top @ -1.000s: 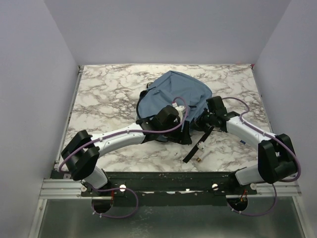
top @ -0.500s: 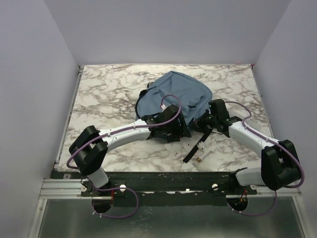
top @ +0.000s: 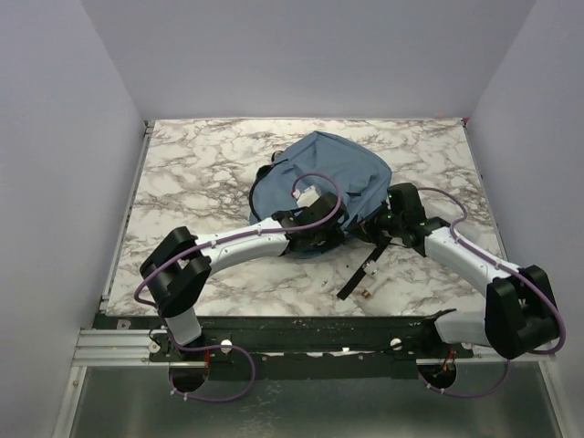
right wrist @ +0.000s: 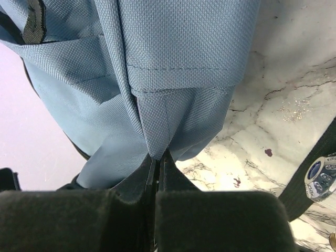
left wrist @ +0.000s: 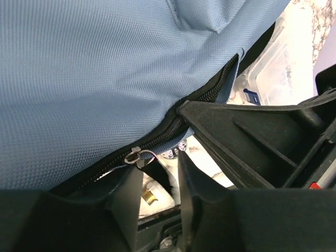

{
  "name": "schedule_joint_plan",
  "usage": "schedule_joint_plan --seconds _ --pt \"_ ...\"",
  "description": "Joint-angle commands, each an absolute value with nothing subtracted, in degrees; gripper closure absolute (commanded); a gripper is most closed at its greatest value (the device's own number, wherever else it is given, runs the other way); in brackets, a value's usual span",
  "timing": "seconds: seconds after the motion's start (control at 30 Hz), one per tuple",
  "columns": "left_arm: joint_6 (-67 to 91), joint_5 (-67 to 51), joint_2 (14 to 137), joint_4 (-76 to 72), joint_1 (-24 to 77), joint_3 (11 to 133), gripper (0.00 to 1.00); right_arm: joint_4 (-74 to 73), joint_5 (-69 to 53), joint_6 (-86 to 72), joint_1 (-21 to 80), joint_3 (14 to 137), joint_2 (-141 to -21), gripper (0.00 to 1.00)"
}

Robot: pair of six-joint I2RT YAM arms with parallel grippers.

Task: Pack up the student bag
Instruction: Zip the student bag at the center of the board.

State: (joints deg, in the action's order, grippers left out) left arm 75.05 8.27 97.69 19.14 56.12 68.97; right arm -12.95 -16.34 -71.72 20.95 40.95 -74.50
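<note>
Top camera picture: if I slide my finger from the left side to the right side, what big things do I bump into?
Left arm's black elbow → blue backpack → right arm's black elbow.

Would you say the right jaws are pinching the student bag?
Yes, a fold of the student bag sits clamped between the shut right jaws.

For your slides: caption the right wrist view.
Right claw pinches a fold of the blue student bag on the marble table.
</note>
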Motion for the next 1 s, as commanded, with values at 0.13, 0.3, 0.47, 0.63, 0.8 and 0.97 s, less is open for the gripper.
schedule_joint_plan --seconds 0.13,0.3,0.47,0.63,0.8,0.97 --pt "71.82 11.99 97.40 19.78 56.87 71.63 1.00 -14.12 -11.48 -69.37 21.27 39.90 -71.36 0.99" --pt "68.78 11.94 91.25 20.05 56.62 65.61 1.00 -13.03 -8.91 -66.15 20.24 38.52 -70.83 0.99" --pt "64.39 14.30 83.00 21.53 55.46 59.03 1.00 -11.95 -7.47 -61.23 18.25 38.46 -69.81 0.99" --pt "59.02 9.35 78.91 21.89 50.32 53.26 1.00 -11.72 -8.00 -53.68 14.96 41.19 -70.26 0.99" --pt "51.84 2.94 77.51 18.81 44.30 49.50 1.00 -15.19 -6.86 -44.08 12.52 47.57 -74.22 0.99" --pt "45.02 -15.33 82.80 15.53 44.67 54.95 1.00 -18.97 -8.09 -34.49 12.43 55.10 -80.17 0.99"
